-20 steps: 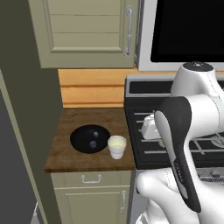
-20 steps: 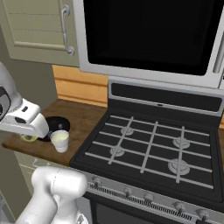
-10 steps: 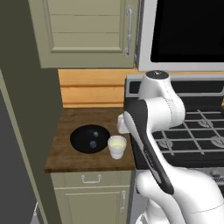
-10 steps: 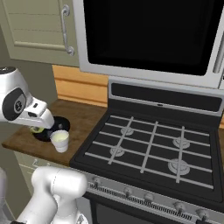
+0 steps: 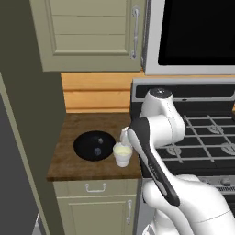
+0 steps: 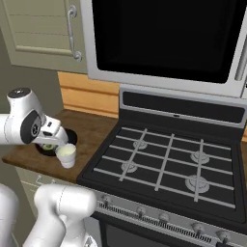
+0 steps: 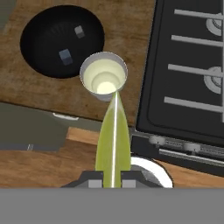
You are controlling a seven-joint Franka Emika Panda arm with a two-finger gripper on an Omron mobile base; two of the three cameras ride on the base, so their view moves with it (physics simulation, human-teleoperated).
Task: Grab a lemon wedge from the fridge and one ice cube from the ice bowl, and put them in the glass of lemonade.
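Observation:
My gripper [image 7: 113, 183] is shut on the lemon wedge [image 7: 113, 140], a yellow-green sliver whose tip points at the rim of the glass of lemonade [image 7: 103, 78]. In the left base view the gripper [image 5: 125, 135] hangs just above and behind the glass [image 5: 122, 154]. The black ice bowl [image 7: 41, 41] stands right beside the glass and holds one ice cube [image 7: 65, 56] and a second ice cube [image 7: 79, 30]. From the right base view, the gripper [image 6: 52, 140] sits over the bowl [image 6: 44, 148] and glass [image 6: 66, 155]. The fridge is partly in view at the left edge of the left base view.
Glass and bowl stand on a small wooden counter [image 5: 78, 165] with a drawer below. A black gas stove [image 6: 164, 164] adjoins it on the right, under a microwave [image 6: 164, 38]. A wall cabinet [image 5: 92, 32] hangs above the counter, and a tall dark panel [image 5: 27, 137] bounds its left side.
The arm has shifted slightly, bringing the hand and lemon wedge above the glass. Glass, bowl and cubes have stayed put.

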